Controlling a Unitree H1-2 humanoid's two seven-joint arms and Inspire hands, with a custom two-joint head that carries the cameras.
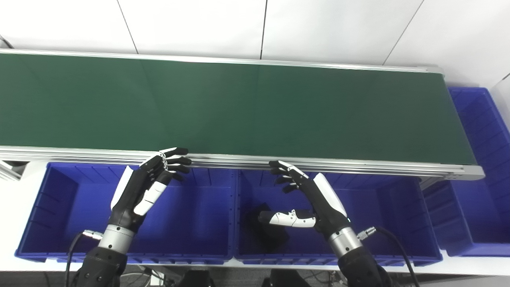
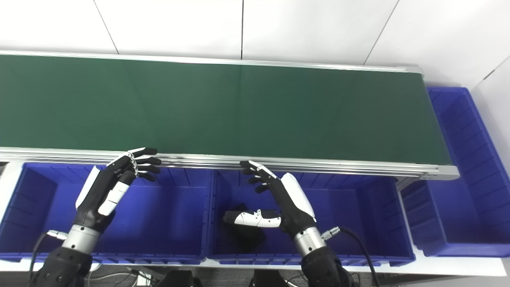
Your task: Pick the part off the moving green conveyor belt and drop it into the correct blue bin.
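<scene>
The green conveyor belt [image 1: 239, 107] carries no part that I can see. A dark part [image 1: 267, 227] lies on the floor of the middle blue bin [image 1: 374, 223], partly hidden under my right thumb. My right hand [image 1: 306, 199] is open above that bin, fingers spread toward the belt's near rail, holding nothing. My left hand [image 1: 149, 185] is open above the left blue bin [image 1: 59, 207], fingertips near the rail, holding nothing.
A third blue bin [image 1: 478, 159] stands at the belt's right end. The aluminium near rail [image 1: 358, 165] runs between the belt and the bins. A white wall is behind the belt.
</scene>
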